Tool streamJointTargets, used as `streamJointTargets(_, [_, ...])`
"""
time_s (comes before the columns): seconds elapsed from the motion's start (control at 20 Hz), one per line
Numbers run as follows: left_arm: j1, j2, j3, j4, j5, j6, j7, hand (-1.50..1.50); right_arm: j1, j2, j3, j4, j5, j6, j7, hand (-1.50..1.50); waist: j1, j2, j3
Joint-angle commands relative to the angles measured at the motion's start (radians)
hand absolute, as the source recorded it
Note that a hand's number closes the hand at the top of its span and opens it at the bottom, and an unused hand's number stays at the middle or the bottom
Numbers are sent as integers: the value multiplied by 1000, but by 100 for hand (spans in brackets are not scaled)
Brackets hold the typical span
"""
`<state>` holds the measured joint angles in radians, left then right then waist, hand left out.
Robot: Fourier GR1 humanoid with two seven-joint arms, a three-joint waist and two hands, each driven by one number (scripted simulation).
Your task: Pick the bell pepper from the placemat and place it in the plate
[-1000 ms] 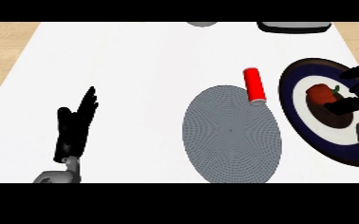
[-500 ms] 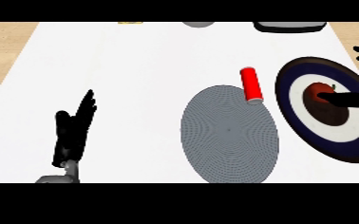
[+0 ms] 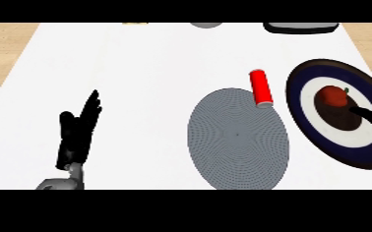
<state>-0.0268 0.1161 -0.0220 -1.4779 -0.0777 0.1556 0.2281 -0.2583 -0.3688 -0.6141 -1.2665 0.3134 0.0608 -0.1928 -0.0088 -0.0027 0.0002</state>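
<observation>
A red bell pepper [image 3: 334, 96] with a small green stem sits in the dark centre of the round plate [image 3: 305, 109], which has a navy rim and a white ring, at the right. Just right of the pepper, a small black part of my right hand [image 3: 360, 111] shows at the view's edge, apart from the pepper or barely beside it. The round grey placemat [image 3: 238, 137] lies left of the plate with nothing on its middle. My left hand [image 3: 76, 132] rests open at the lower left, fingers up.
A red cylinder [image 3: 261, 87] lies across the placemat's upper right edge, close to the plate's rim. A dark tray-like object [image 3: 300, 27] and a grey round object [image 3: 206, 24] sit at the counter's far edge. The wooden floor shows beyond the counter's left side.
My right hand has drawn back to the right, off the plate's centre, leaving the pepper uncovered in the plate. The left hand has not moved.
</observation>
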Motion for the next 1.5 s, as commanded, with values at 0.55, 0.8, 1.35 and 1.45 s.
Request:
streamJointTargets(0.55, [29, 14, 42, -32, 6, -57, -3, 0, 143, -3, 41, 0, -114, -16, -163, -150, 8, 2, 0])
streamJointTargets(0.8, [28, -33, 10, -28, -35, -15, -5, 0, 58, -57, 53, 144, -64, -109, -157, -150, 11, 3, 0])
streamJointTargets(1.35, [8, -29, 38, -7, -36, -39, -2, 0, 95, -91, 75, 207, -73, -175, -198, -150, 10, 3, 0])
streamJointTargets(1.45, [-6, -18, 53, 12, -36, -45, -12, 0, 95, -131, 48, 249, -96, -154, -226, -150, 10, 3, 0])
